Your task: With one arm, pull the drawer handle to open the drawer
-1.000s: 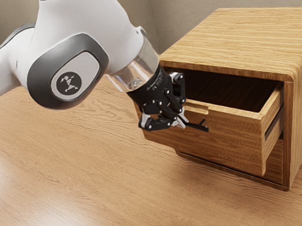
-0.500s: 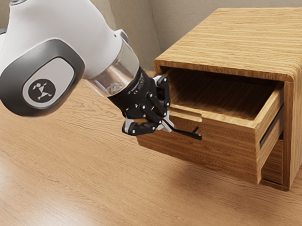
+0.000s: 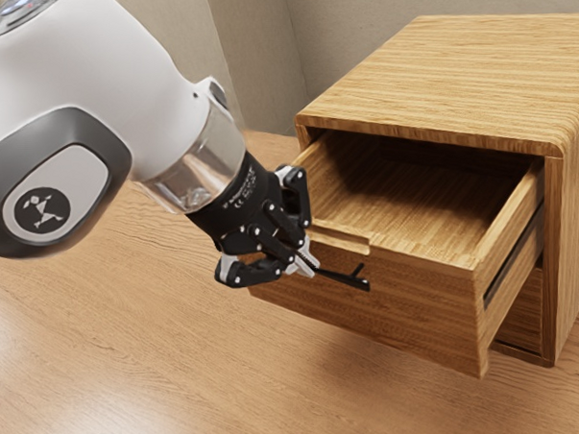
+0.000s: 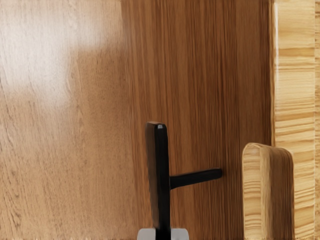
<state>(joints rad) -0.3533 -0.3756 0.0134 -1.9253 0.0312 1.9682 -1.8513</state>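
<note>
The wooden table (image 3: 133, 378) is stretching across the foreground. Above it the white Franka arm (image 3: 93, 120) is reaching in from the exterior view's left. Its black gripper (image 3: 304, 264) is clamping the drawer handle (image 3: 345, 276) between both fingers, near one end of the bar. In the wrist view the drawer handle (image 4: 157, 175) is standing off the drawer front (image 4: 200, 75) on a short stem. The drawer (image 3: 399, 299) is sticking well out of the wooden cabinet (image 3: 456, 75), its inner floor showing. A beige wall (image 3: 357, 12) is standing behind.
</note>
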